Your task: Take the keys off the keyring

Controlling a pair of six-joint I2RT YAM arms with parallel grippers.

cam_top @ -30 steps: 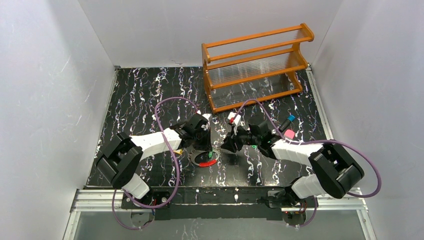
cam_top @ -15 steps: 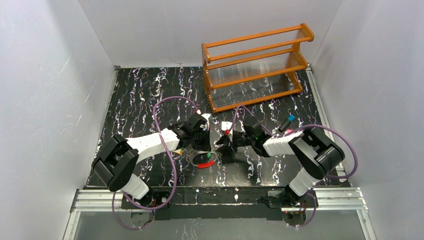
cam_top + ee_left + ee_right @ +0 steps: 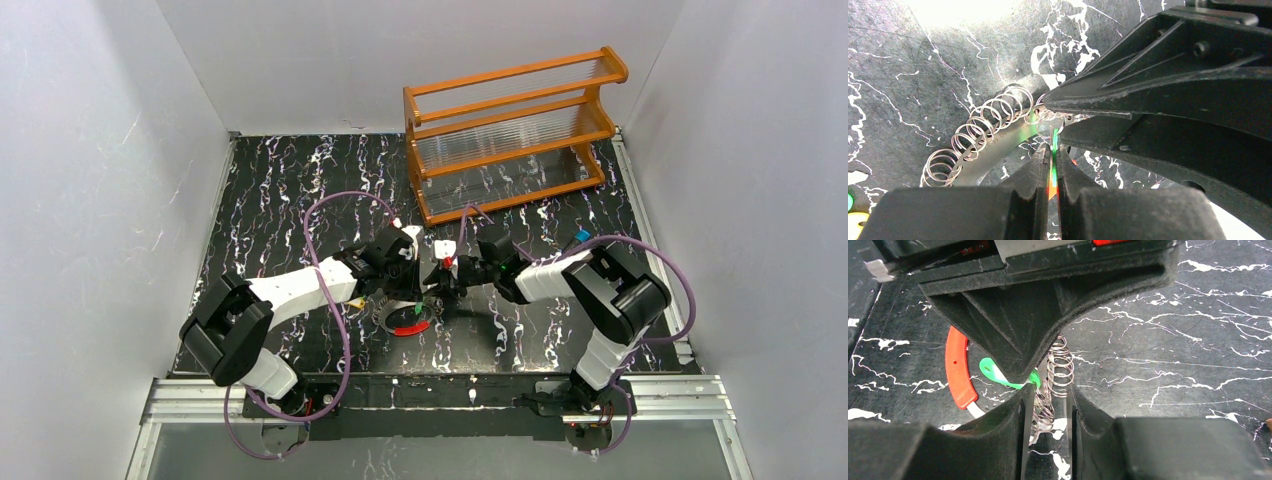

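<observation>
The keyring (image 3: 405, 318), a silvery coil with a short red segment (image 3: 957, 367), lies on the black marbled table between the two arms. My left gripper (image 3: 1053, 155) is shut on the thin green key (image 3: 998, 375), which hangs from the coil (image 3: 978, 135). My right gripper (image 3: 1048, 402) straddles the coil just beside it. Its jaws are open, the coil touching one finger with a gap to the other. In the top view the left gripper (image 3: 412, 292) and right gripper (image 3: 438, 292) meet tip to tip over the ring. A small yellow piece, perhaps another key, lies on the table by the left gripper.
An orange wooden rack (image 3: 510, 130) stands at the back right of the table. White walls close in the left, back and right sides. Purple cables loop over both arms (image 3: 330, 215).
The right arm has swung left to the ring, and its jaws have narrowed around the coil. The left gripper has stayed shut on the green key in the same place.
</observation>
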